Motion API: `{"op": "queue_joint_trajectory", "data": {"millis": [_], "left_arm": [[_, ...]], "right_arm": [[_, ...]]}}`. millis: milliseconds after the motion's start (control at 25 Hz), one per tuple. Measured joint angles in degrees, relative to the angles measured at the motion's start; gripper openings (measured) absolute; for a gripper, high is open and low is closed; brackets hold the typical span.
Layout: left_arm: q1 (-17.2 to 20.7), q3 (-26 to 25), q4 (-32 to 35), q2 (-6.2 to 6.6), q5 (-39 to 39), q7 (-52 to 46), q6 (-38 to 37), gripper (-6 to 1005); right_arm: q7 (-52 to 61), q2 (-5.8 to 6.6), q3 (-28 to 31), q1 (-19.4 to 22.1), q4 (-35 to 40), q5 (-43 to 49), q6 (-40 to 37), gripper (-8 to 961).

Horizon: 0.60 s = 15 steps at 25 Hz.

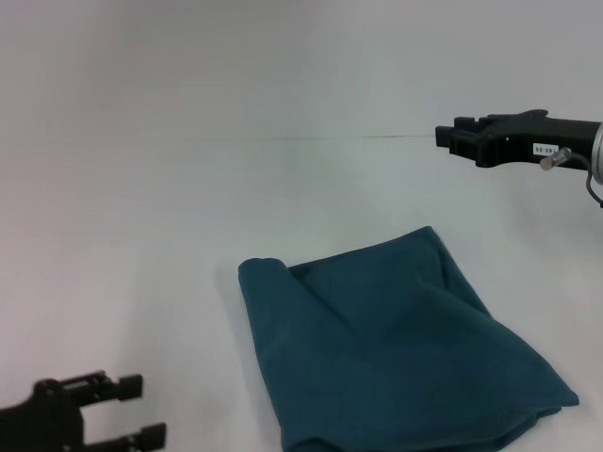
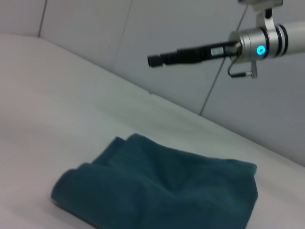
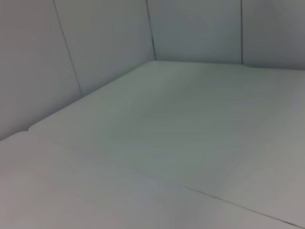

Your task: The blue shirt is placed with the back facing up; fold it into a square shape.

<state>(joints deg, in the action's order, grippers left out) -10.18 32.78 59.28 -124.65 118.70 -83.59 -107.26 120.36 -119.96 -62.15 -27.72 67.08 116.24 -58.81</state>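
The dark teal-blue soft cotton shirt is lying folded on the white bench, between the spread left end effector and the raised right end effector, pressed together.

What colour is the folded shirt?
The blue shirt is plain dark teal-blue, best seen in the head view.
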Motion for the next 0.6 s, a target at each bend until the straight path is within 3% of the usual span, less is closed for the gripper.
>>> {"op": "queue_joint_trajectory", "data": {"millis": [400, 600], "left_arm": [[-0.22, 7.69, -3.15, -0.06, 0.02, -0.04, -0.76, 719], [-1.23, 8.44, -4.31, -0.07, -0.42, 3.44, 2.90, 719]], "right_arm": [[-0.39, -0.13, -0.54, 0.43, -1.60, -2.21, 0.15, 321], [-1.32, -0.20, -0.76, 0.69, -3.00, -4.13, -1.66, 322]]}}
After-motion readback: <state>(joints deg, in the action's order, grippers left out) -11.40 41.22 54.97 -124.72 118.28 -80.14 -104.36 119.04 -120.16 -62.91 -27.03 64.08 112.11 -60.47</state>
